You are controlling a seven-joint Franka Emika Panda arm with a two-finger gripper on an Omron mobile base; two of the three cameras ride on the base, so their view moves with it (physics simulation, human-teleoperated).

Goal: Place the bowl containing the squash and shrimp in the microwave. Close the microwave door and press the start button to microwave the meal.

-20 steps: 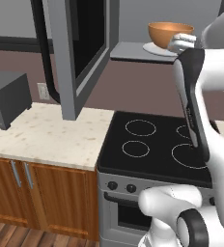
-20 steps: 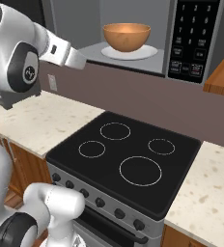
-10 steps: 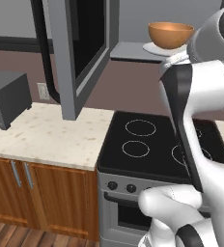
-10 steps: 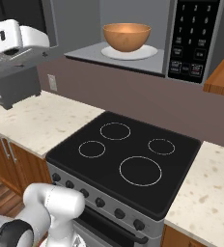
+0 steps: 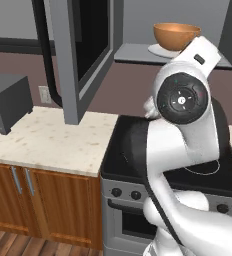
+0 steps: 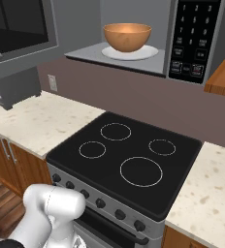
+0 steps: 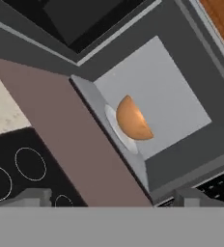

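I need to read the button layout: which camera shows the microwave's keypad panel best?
The right base view: the keypad panel faces the camera, its white-marked buttons visible right of the bowl. The hand view catches only a corner. In the left base view I cannot make it out.

Even, flat rendered light; soft, slightly blurry edges.

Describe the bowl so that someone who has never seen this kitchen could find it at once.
Look above the black stove to the grey microwave with its door swung open. Inside, the bowl stands on a white round turntable plate. It is round, deep, smooth and orange-tan, the only warm-coloured thing in that grey cavity, left of the black keypad.
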